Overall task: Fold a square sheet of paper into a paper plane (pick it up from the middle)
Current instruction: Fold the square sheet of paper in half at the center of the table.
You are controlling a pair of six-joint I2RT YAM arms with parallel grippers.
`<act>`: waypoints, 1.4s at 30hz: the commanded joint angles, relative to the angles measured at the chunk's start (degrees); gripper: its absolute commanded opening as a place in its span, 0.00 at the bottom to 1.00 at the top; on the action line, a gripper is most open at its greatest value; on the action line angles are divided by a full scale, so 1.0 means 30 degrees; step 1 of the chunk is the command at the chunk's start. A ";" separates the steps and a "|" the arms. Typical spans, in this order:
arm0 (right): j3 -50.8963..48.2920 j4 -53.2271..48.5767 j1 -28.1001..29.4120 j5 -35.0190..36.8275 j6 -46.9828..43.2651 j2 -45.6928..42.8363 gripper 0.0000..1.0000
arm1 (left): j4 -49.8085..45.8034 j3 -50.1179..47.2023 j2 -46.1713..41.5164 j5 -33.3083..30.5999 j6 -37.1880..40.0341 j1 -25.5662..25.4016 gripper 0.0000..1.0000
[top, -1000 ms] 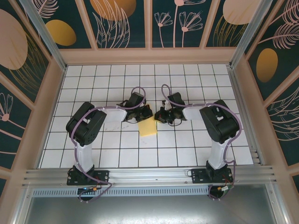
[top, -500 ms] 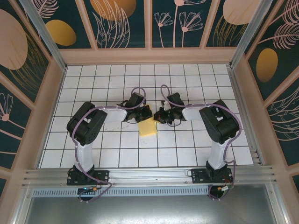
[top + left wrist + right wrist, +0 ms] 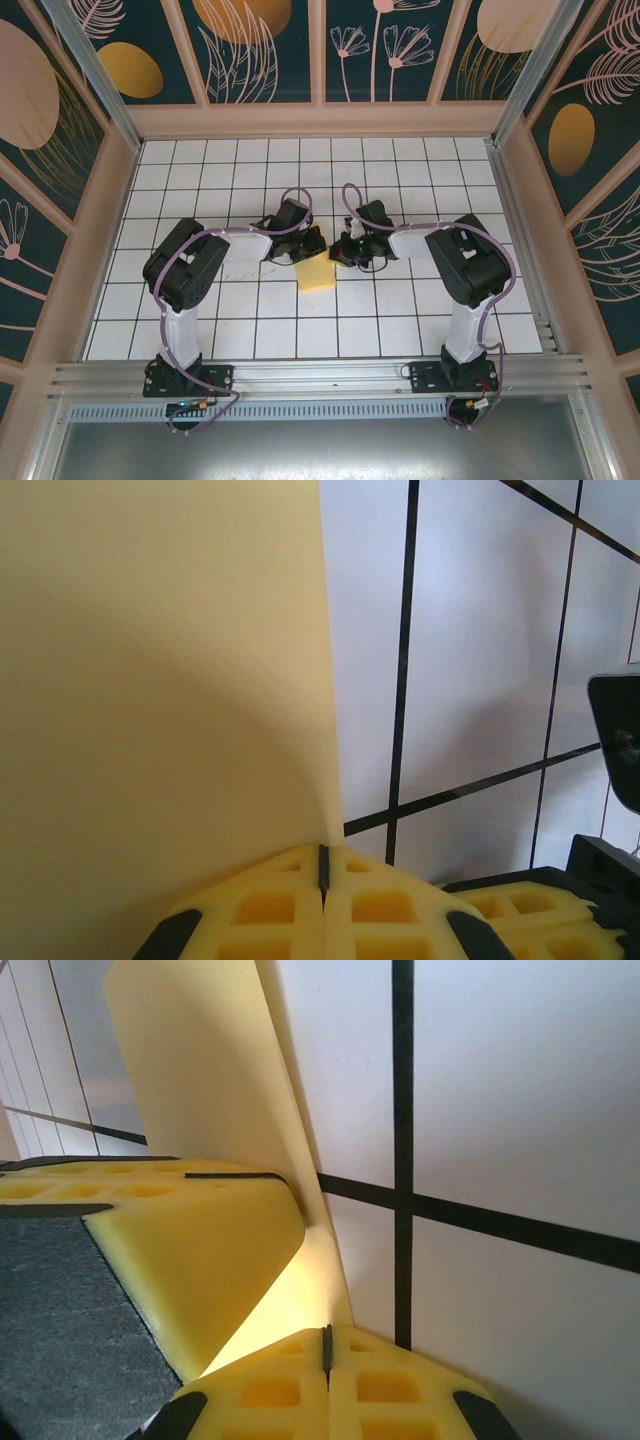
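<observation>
Top camera looks down from behind; close wrist cameras apparently share the paper (image 3: 160, 680).

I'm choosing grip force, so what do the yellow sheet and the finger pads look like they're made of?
The square sheet of paper: thin matte paper, seemingly; it curves smoothly and has a crisp edge. The pads of the left gripper: yellow moulded plastic or rubber, likely; they have square recessed pockets and a dull sheen.

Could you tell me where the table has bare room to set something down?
Bare white tiled table runs along the far wall, and between the arm bases below the thin yellow paper sheet. The middle is crowded: the left gripper and right gripper both pinch the sheet.
</observation>
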 commanded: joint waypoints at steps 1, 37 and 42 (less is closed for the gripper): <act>-0.0161 -0.1297 0.0497 0.0673 -0.0573 -0.0448 0.00 | -0.0666 -0.0488 0.0395 -0.0481 0.0029 0.0077 0.00; -0.1922 -0.1955 0.1433 0.0346 -0.1232 -0.1691 0.00 | -0.1270 -0.0972 0.0723 -0.1248 -0.0594 0.0096 0.00; -0.3648 -0.2182 0.1483 0.0675 -0.1203 -0.2594 0.00 | -0.1266 -0.0965 0.0620 -0.1284 -0.0515 0.0089 0.00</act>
